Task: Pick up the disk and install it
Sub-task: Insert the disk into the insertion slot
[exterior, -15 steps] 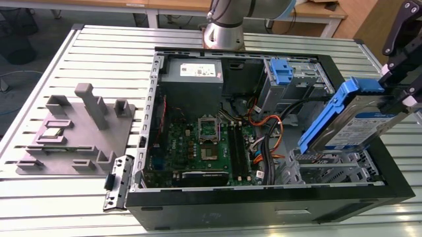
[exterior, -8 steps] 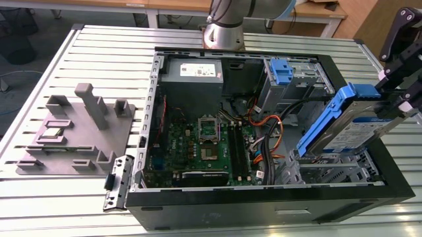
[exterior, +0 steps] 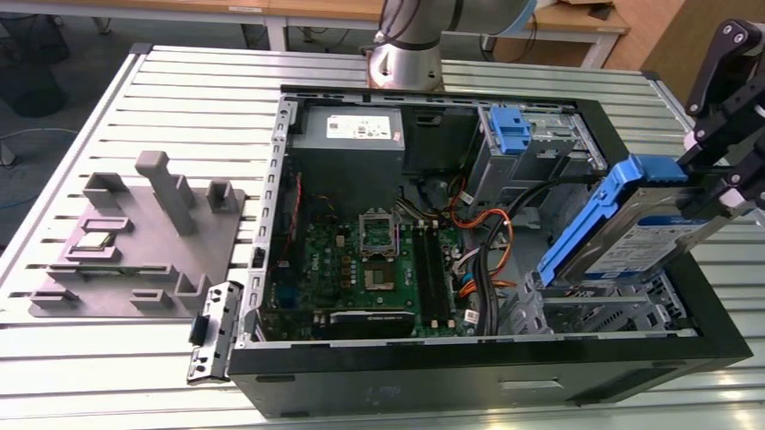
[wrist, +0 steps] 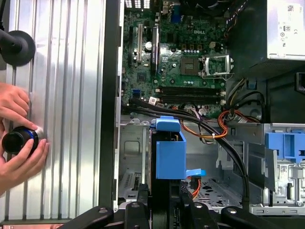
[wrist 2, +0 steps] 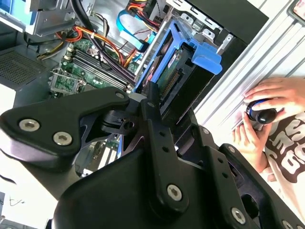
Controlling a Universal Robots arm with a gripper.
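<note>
Disk over drive bay in computer case on table

Disk: silver-grey, blue rails, white-and-blue label. Case black; motherboard green. Counter pale silver-grey, ribbed with parallel dark lines.

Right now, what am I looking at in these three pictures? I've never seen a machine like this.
It is one robot arm standing at a slatted metal table. One picture comes from a camera off to the side; the other two ride near the arm's wrist. On the table lie an opened computer case, motherboard showing, and a grey holder plate. The claw grips the disk, a hard drive with blue rails, tilted over the case's drive cage. In the first wrist view, a person's hands rest on the table around a black knob.
</note>
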